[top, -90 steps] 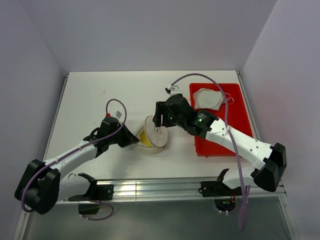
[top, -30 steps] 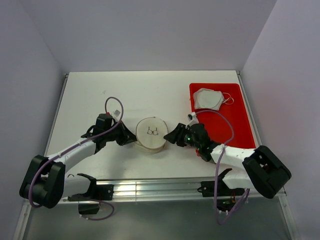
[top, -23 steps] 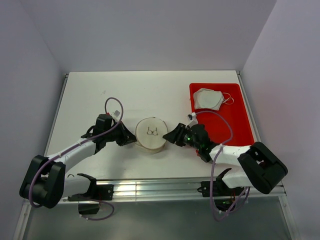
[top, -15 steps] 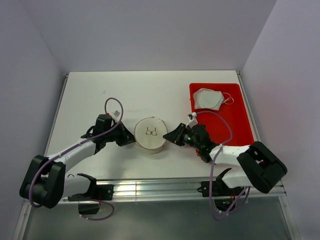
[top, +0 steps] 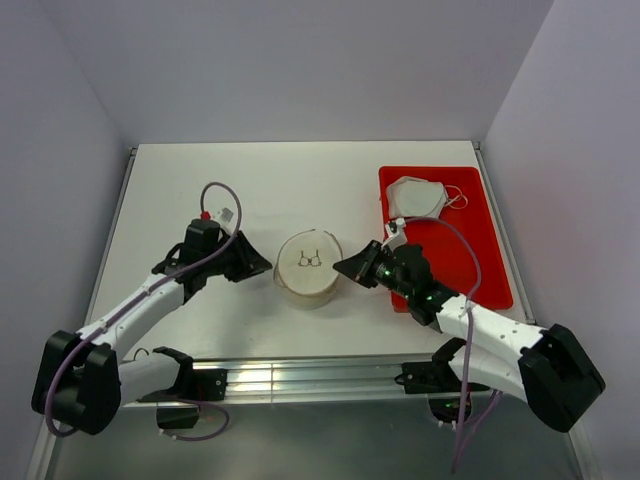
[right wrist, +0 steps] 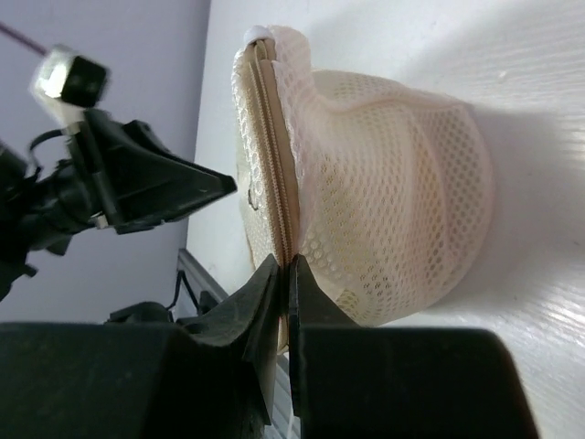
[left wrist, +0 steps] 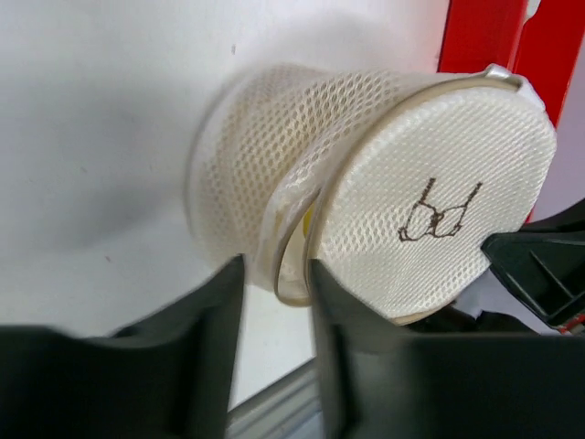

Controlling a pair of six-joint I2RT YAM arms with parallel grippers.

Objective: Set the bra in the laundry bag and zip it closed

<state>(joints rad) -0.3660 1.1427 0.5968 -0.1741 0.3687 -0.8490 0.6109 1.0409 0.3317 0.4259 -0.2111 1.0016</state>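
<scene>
With the bra showing yellow inside the bag, only a zipper gap is left; left hand gapes apart, right hand pinches the rim.

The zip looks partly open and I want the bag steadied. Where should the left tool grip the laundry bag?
Probably the tan zipper rim of the laundry bag, where it gapes, approached from the left arm's side: there the rim stands edge-on toward the left tool as a thin ridge.
</scene>
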